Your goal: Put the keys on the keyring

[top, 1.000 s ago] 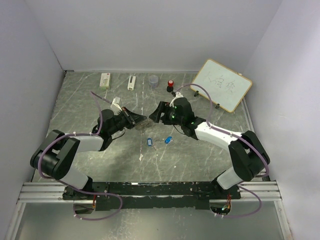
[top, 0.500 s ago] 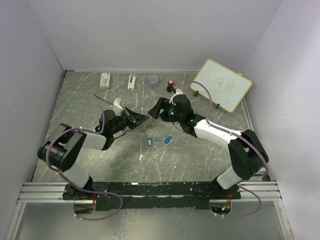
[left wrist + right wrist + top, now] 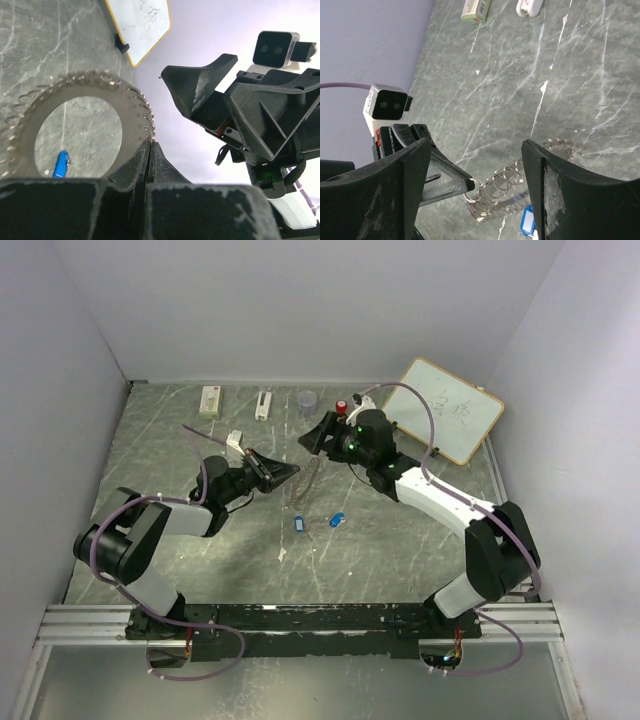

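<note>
The keyring (image 3: 304,481), a grey metal ring fringed with small loops, hangs from my left gripper (image 3: 288,472), which is shut on its rim. In the left wrist view the ring (image 3: 133,116) stands edge-up at the shut fingertips (image 3: 150,145). My right gripper (image 3: 318,434) is open and empty, above and behind the ring. In the right wrist view its fingers (image 3: 415,170) straddle the ring (image 3: 506,186) from a distance. The blue-and-white key (image 3: 298,524) and the oval blue key (image 3: 337,519) lie on the table in front of the ring. The oval key shows through the ring's hole (image 3: 61,164).
A clear cup (image 3: 308,400), a red-and-black knob (image 3: 342,407) and a whiteboard (image 3: 443,410) stand at the back right. Two small boxes (image 3: 209,401) (image 3: 263,405) lie at the back left. A white piece (image 3: 235,443) lies near the left arm.
My right gripper has drawn back toward the far side, away from the ring. My left gripper keeps hold of the ring, which now hangs raised off the table.
</note>
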